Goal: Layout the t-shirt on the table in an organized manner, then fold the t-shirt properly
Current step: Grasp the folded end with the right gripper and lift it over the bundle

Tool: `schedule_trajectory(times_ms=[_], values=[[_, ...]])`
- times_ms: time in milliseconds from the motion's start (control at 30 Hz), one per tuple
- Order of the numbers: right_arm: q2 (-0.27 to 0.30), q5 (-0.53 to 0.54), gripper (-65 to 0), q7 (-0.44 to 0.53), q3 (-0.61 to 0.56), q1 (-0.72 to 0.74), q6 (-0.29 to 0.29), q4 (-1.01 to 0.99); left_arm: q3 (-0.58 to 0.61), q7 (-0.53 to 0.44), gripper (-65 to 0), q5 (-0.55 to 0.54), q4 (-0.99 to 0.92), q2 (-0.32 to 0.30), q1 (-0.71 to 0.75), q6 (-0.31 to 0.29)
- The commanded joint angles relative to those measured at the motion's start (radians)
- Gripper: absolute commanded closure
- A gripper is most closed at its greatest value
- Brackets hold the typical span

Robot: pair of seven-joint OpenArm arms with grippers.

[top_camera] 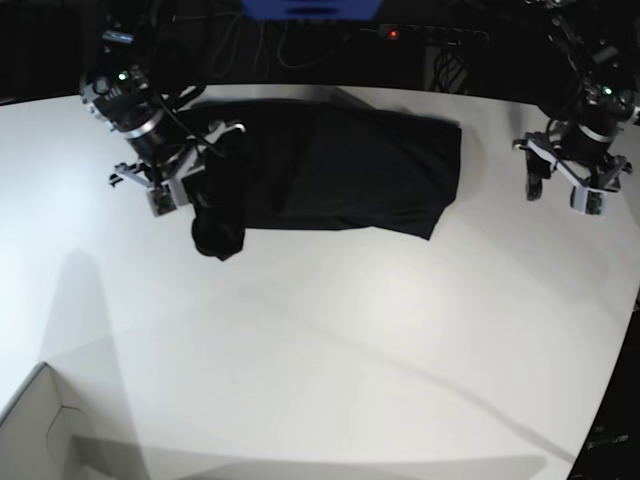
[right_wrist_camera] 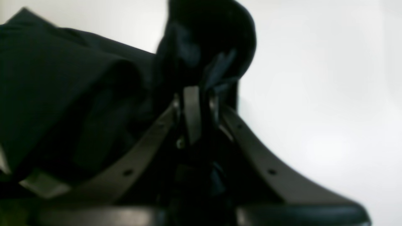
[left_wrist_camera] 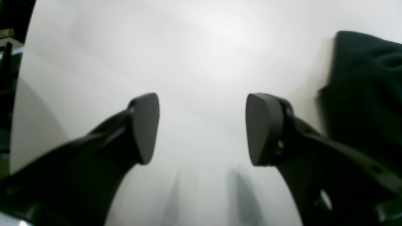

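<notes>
The black t-shirt [top_camera: 340,170] lies partly folded at the far middle of the white table [top_camera: 320,340], with a bunched lump of cloth hanging toward its near left corner. My right gripper [right_wrist_camera: 196,91] is shut on a fold of the t-shirt [right_wrist_camera: 62,78], and dark cloth bulges up past its tips. In the base view this gripper [top_camera: 205,190] sits at the shirt's left edge. Over bare table [left_wrist_camera: 201,47] my left gripper [left_wrist_camera: 202,128] stands open and holds nothing. The t-shirt's edge [left_wrist_camera: 364,94] lies to its right. The base view shows that gripper [top_camera: 560,195] clear of the shirt.
A pale box corner [top_camera: 45,430] juts in at the near left. The table's curved edge [top_camera: 625,340] runs down the right side. Cables and a blue object [top_camera: 310,8] sit in the dark behind the far edge.
</notes>
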Motion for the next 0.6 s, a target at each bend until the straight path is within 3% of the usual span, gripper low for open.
schedule_trajectory(times_ms=[0, 267, 567], values=[[-0.002, 0.019, 0.0, 0.030, -0.025, -0.002, 0.000, 0.025, -0.005, -0.020, -41.6, -0.012, 0.001, -0.015, -0.002, 0.005], [0.001, 0.019, 0.0, 0.039, -0.215, -0.032, 0.000, 0.068, -0.005, -0.020, -41.6, -0.012, -0.048, -0.016, -0.002, 0.005], [0.032, 0.017, 0.0, 0.168, -0.456, -0.051, 0.000, 0.068, -0.005, -0.020, -41.6, -0.003, -0.047, -0.015, -0.002, 0.005]])
